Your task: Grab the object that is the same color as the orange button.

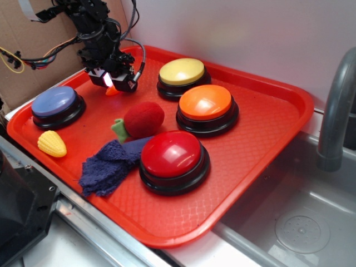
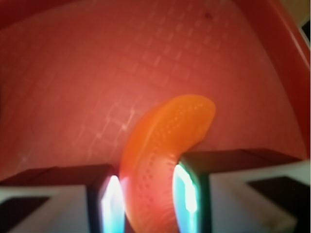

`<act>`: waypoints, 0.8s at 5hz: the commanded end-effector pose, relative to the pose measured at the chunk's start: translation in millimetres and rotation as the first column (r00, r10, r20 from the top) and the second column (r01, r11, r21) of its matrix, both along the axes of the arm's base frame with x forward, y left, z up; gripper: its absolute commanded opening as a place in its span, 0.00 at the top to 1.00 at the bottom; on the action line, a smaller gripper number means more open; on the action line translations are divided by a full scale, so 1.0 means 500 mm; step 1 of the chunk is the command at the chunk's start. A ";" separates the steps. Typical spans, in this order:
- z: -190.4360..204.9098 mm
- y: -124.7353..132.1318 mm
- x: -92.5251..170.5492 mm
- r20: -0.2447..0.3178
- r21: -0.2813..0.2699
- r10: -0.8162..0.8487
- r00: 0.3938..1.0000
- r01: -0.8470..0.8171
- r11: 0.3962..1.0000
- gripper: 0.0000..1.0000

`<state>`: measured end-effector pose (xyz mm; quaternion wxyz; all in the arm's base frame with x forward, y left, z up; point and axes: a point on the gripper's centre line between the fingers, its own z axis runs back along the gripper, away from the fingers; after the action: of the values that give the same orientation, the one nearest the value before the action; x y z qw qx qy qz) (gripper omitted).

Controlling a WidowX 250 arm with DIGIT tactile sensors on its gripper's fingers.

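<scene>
The tray held four buttons; the orange button sat right of centre, between the yellow one and the red one. At the tray's far left corner the gripper stood low over the orange segment. In the wrist view its fingers pressed both sides of the orange segment's lower body, clenched on it, the pointed end free above the tray. The grasp step looked made; next called for a straight lift, keeping the squeeze firm on the glossy curve.
</scene>
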<state>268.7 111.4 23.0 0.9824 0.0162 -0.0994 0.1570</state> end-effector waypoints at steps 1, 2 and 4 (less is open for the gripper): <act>0.154 -0.023 0.014 0.098 0.060 -0.029 0.995 0.023 0.998 1.00; 0.192 -0.057 0.002 0.086 0.049 -0.053 0.995 0.049 0.998 1.00; 0.237 -0.131 -0.039 0.002 0.021 -0.137 0.991 0.137 0.990 1.00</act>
<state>240.7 41.4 122.2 0.9933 0.0139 -0.0675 0.0927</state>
